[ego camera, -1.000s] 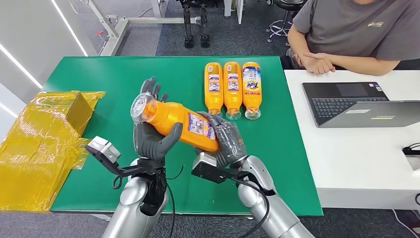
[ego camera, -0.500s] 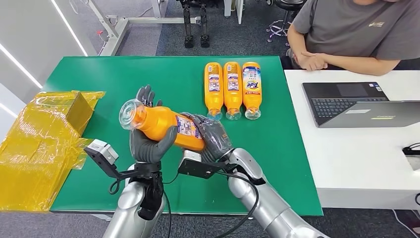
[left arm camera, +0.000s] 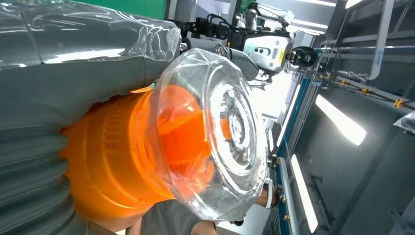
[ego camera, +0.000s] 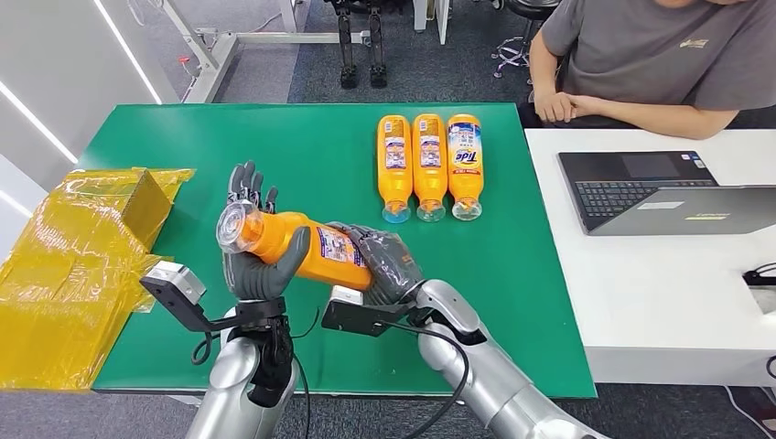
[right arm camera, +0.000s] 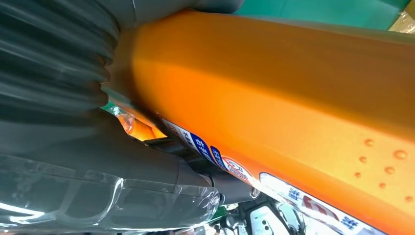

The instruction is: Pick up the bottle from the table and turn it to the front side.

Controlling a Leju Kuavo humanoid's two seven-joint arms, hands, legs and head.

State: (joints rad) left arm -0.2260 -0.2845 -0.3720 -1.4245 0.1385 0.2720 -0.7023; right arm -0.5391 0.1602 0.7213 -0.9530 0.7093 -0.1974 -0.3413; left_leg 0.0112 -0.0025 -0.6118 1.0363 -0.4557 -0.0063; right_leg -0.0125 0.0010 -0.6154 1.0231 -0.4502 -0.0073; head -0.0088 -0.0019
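Bottle (ego camera: pixel 307 247), orange with a clear faceted cap (ego camera: pixel 236 229) and a printed label (ego camera: pixel 337 248), held clearly tilted above the green table (ego camera: pixel 229 137), cap end toward the robot's left and well raised. Left robot hand (ego camera: pixel 254 265) cradles the neck and shoulder of the bottle just behind the cap, its thumb wrapped over the near side and its fingertips (ego camera: pixel 245 183) rising behind the cap. Right robot hand (ego camera: pixel 384 261) clasps the base end of the bottle, fingers curled over the top of the body beside the label. From the left wrist, the cap (left arm camera: pixel 215 132) faces the camera, with the orange neck (left arm camera: pixel 107 156) seated against the grey ribbed cover of the hand. From the right wrist, the orange body (right arm camera: pixel 274 98) crosses the picture with the label edge (right arm camera: pixel 293 196) along one side, pressed against the hand's ribbed cover. Three more orange bottles (ego camera: pixel 430 165) lie side by side on the far part of the table, caps toward the robot, well apart from the held bottle. Crumpled yellow wrapping (ego camera: pixel 73 265) lies at the table's left edge. A white table (ego camera: pixel 659 283) to the right carries an open laptop (ego camera: pixel 668 192); a seated person (ego camera: pixel 641 64) in a grey shirt rests folded arms at its far edge.
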